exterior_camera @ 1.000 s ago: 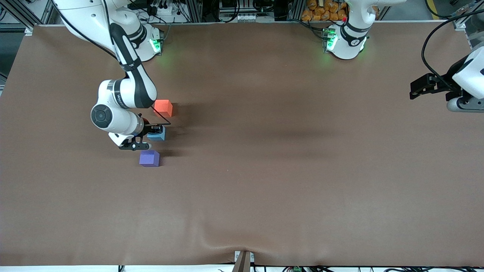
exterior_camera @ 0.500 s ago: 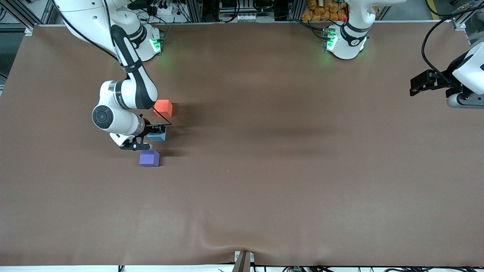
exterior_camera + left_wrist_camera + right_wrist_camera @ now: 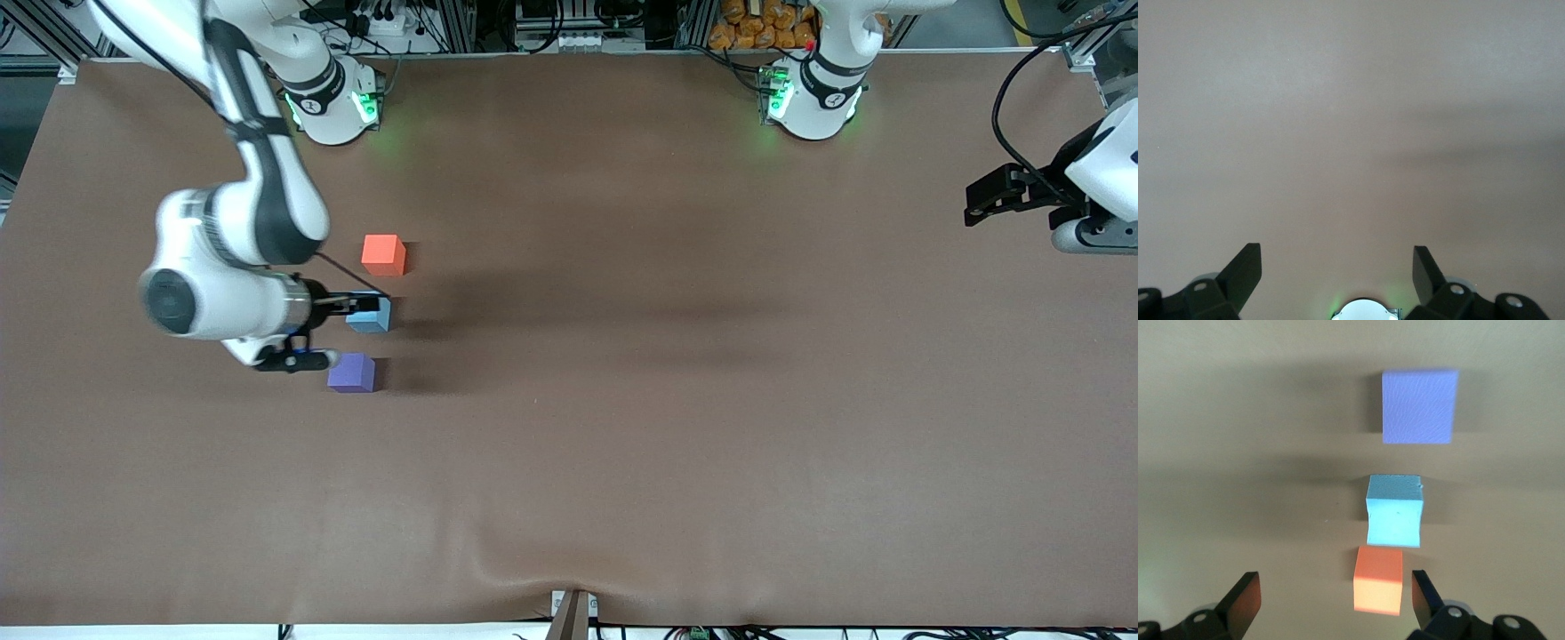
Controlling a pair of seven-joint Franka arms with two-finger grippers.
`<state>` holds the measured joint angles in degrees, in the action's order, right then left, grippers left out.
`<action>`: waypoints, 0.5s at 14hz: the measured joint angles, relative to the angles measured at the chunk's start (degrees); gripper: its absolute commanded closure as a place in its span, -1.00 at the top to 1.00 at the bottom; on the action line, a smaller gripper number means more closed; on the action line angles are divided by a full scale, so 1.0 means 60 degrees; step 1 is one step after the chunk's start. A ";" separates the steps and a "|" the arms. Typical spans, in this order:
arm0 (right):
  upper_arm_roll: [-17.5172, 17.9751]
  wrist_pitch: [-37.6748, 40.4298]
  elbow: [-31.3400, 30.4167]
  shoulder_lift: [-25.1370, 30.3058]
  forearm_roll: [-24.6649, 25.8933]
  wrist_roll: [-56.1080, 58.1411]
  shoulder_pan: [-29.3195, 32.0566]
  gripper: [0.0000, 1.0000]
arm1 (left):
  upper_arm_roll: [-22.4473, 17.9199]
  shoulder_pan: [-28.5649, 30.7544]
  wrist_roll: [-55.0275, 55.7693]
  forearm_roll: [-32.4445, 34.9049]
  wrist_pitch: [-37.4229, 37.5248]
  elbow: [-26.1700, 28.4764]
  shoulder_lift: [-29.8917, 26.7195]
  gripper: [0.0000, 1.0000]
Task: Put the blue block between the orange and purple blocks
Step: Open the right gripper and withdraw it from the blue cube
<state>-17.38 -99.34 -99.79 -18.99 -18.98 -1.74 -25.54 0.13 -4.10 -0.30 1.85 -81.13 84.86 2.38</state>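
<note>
The blue block (image 3: 370,316) rests on the table between the orange block (image 3: 384,254) and the purple block (image 3: 351,372), the three in a rough line. My right gripper (image 3: 338,333) is open and empty, raised above the table just toward the right arm's end from the blue block. In the right wrist view the purple block (image 3: 1417,407), blue block (image 3: 1395,510) and orange block (image 3: 1378,580) lie below the open gripper (image 3: 1333,600). My left gripper (image 3: 982,204) is open and empty and waits over the left arm's end of the table; the left wrist view (image 3: 1337,267) shows bare cloth and part of an arm base.
The brown cloth-covered table (image 3: 622,400) holds only the three blocks. The arm bases (image 3: 329,107) (image 3: 813,98) stand along the edge farthest from the front camera. Cables hang near the left arm's end (image 3: 1009,107).
My right arm has lifted and drawn back toward the right arm's end, away from the blue block, which stays on the table. The left arm has barely moved.
</note>
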 measured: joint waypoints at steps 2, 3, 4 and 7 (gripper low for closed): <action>-0.0011 0.0817 0.1390 0.0040 0.0155 0.0032 0.0450 1.00 | 0.0000 0.0000 0.0000 0.0000 -0.0001 -0.0005 -0.0002 1.00; -0.0003 0.1350 0.2071 0.0048 0.0335 0.0133 0.0737 1.00 | 0.0000 0.0000 0.0000 0.0000 -0.0001 -0.0008 -0.0003 1.00; 0.0008 0.1857 0.2717 0.0057 0.0428 0.0406 0.1049 1.00 | 0.0000 0.0000 0.0000 0.0000 -0.0001 -0.0012 -0.0005 1.00; 0.0028 0.2740 0.4049 0.0082 0.0668 0.1520 0.1837 1.00 | 0.0000 0.0001 0.0000 0.0000 -0.0001 -0.0014 -0.0007 1.00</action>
<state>-17.21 -82.91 -75.50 -18.50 -14.97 7.38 -14.52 0.12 -4.10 -0.30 1.85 -81.13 84.78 2.34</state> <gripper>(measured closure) 0.000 0.000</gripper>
